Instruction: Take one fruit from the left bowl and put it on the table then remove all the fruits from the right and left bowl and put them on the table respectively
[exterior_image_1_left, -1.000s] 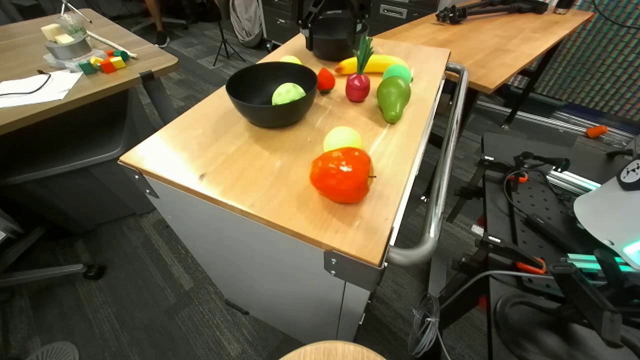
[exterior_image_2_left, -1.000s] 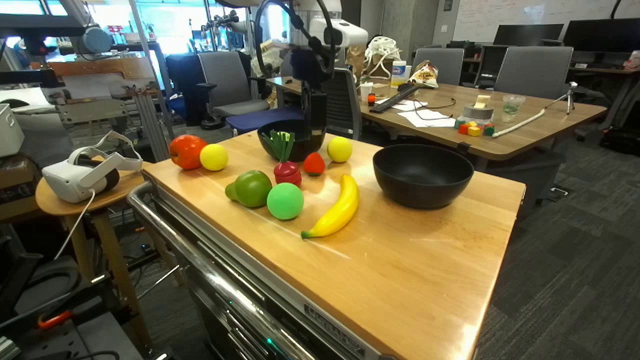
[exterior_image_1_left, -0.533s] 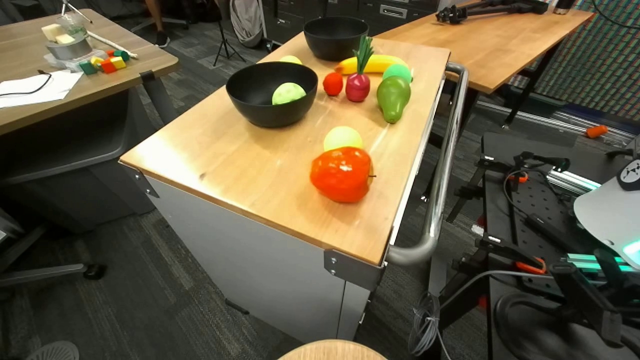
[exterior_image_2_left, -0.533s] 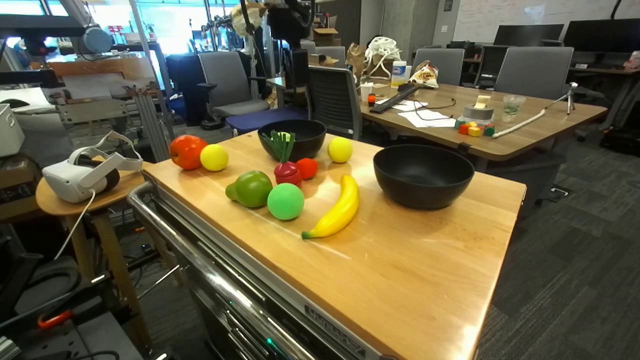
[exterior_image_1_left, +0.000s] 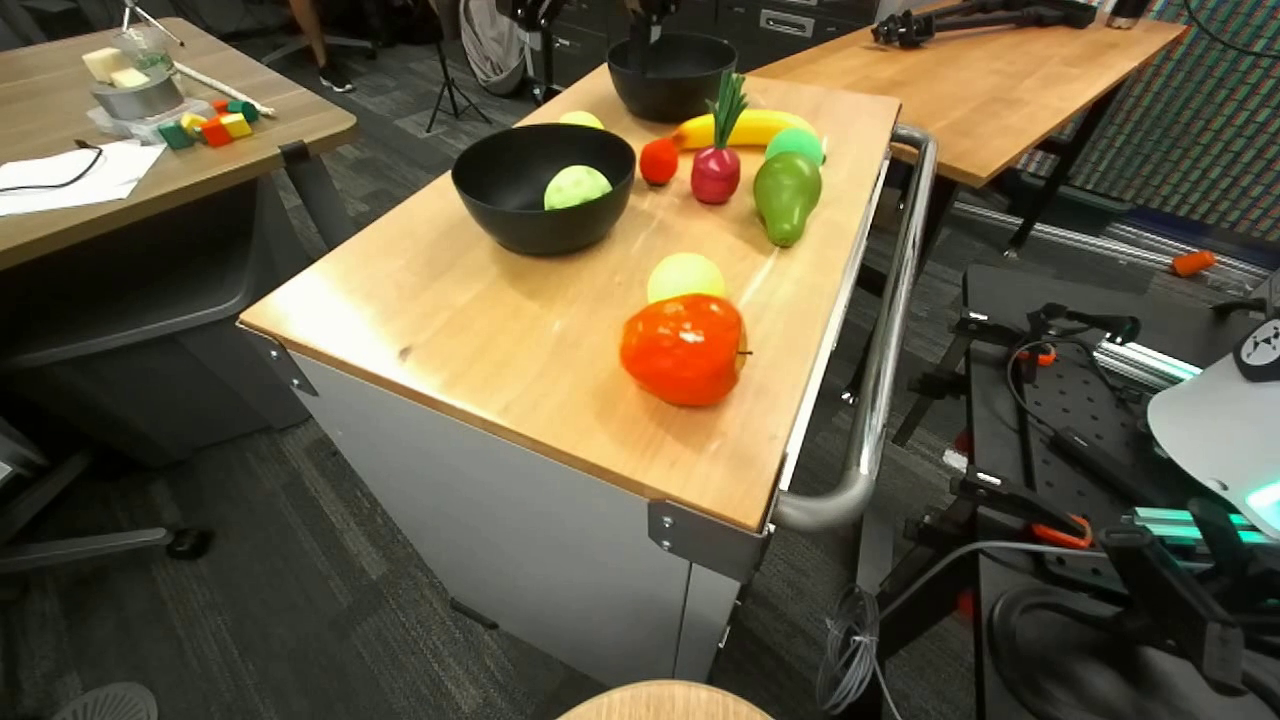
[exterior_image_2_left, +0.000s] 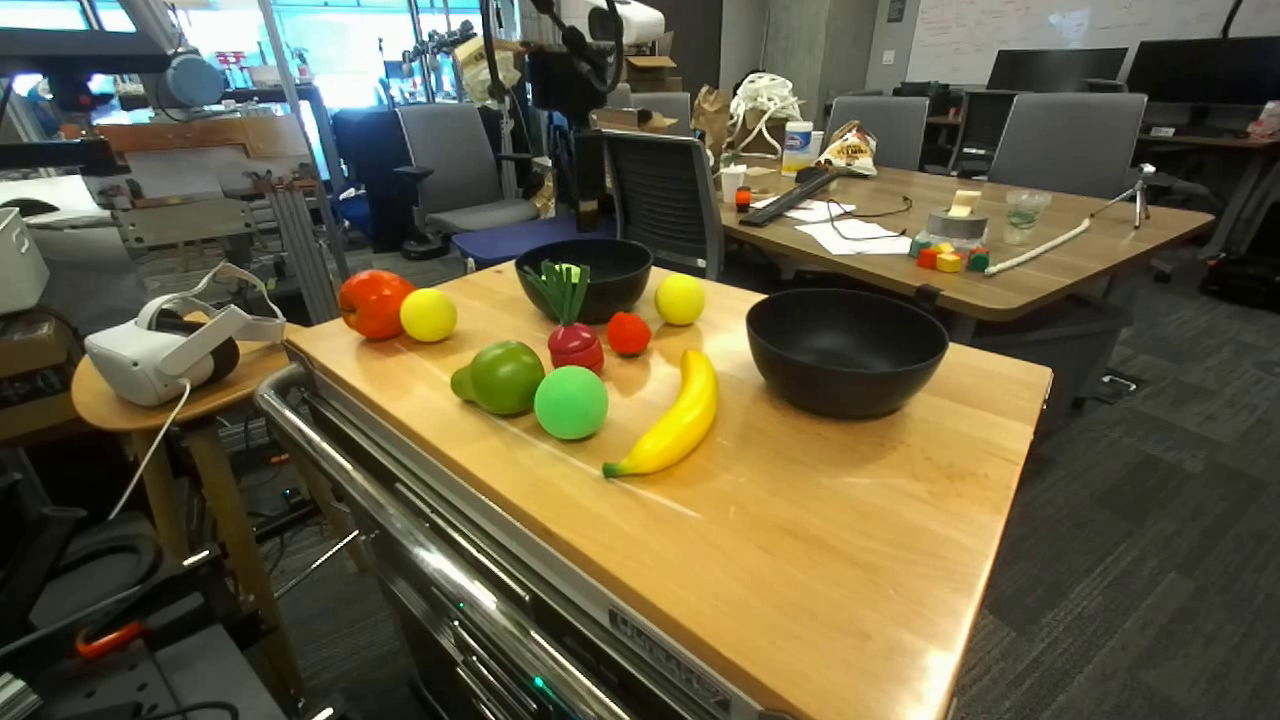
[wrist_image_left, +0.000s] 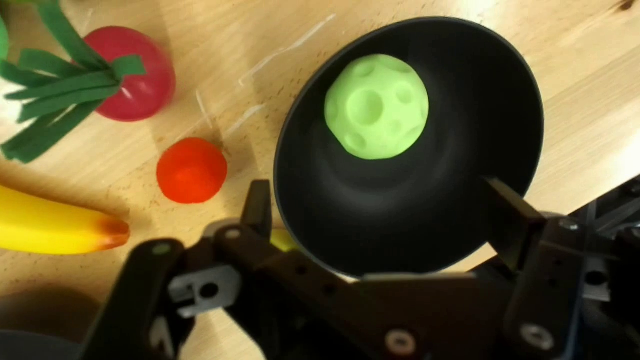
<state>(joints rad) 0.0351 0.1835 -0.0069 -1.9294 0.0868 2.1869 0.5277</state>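
Observation:
My gripper (wrist_image_left: 377, 187) is open and empty. In the wrist view its fingers stand over and beside a black bowl (wrist_image_left: 450, 165). A light green dimpled ball (wrist_image_left: 377, 107) lies in this bowl; it also shows in an exterior view (exterior_image_1_left: 577, 187). The gripper hangs above table height in an exterior view (exterior_image_2_left: 580, 190). The other black bowl (exterior_image_2_left: 850, 370) shows no fruit inside. On the table are a red strawberry (exterior_image_2_left: 628, 334), a radish (exterior_image_2_left: 576, 347), a banana (exterior_image_2_left: 680, 420), a green pear-shaped fruit (exterior_image_2_left: 503, 378) and a red-orange fruit (exterior_image_2_left: 375, 303).
A green ball (exterior_image_2_left: 570, 402) and two yellow balls, one by the red-orange fruit (exterior_image_2_left: 428, 315) and one between the bowls (exterior_image_2_left: 680, 300), also lie on the wooden tabletop (exterior_image_2_left: 800, 530). A metal rail (exterior_image_1_left: 885, 380) runs along one table edge.
My gripper has risen from low beside the strawberry and shifted over toward the bowl with the light green ball. The strawberry has rolled and settled slightly elsewhere on the table.

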